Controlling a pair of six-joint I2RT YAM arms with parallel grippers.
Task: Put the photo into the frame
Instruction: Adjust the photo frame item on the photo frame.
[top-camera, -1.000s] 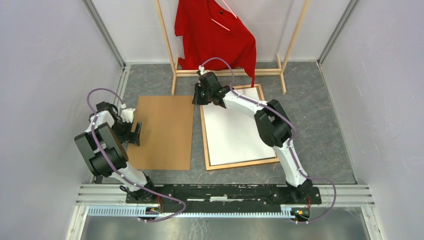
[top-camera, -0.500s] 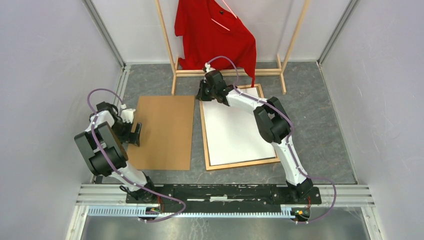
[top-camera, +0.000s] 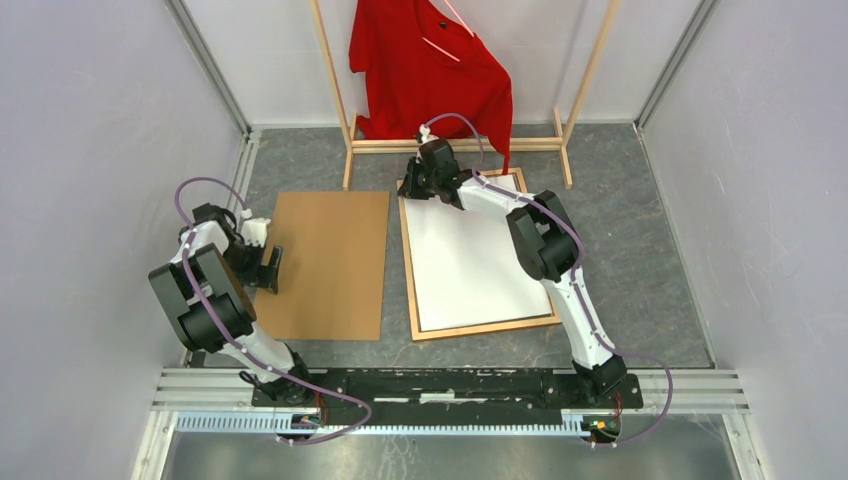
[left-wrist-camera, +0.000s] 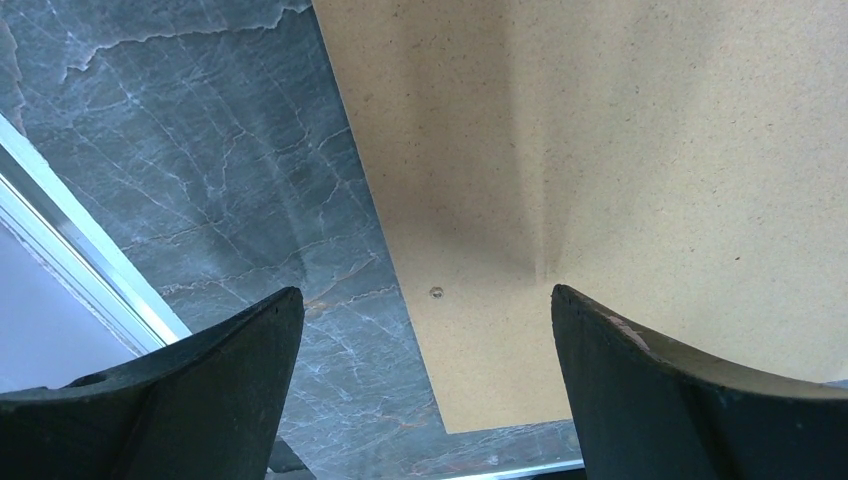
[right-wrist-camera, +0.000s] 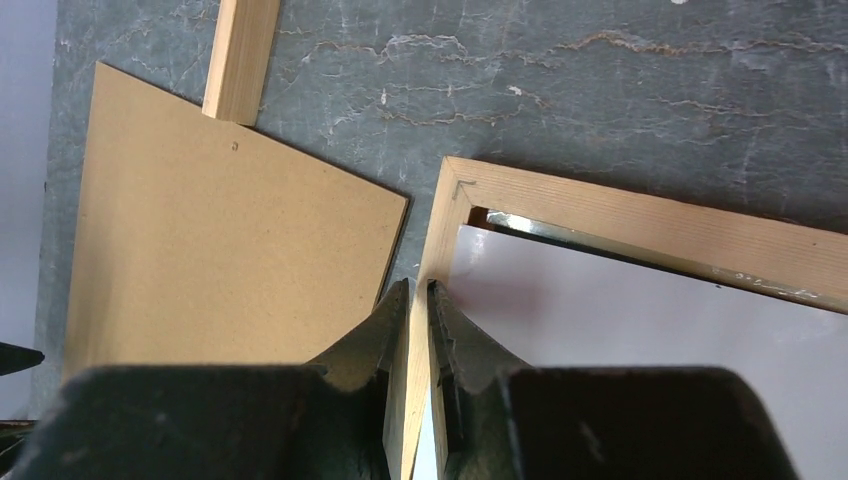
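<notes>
Your right jaws (right-wrist-camera: 418, 300) were nipped together on the left rail of the frame (right-wrist-camera: 640, 225), just short of its far-left corner. The photo (top-camera: 465, 255) lay white back up inside the frame, right of the centre of the worktop (top-camera: 650, 250), with a dark sliver open at that corner. I judge you were squaring frame to print; next you needed a small nudge, then a release. The backing board (top-camera: 325, 265) lay just beside that rail, crowding the jaws, and the clothes rack (top-camera: 450, 146) stood near, toward the far edge. Your left jaws (left-wrist-camera: 425, 295) hung wide apart over the board's left edge.
</notes>
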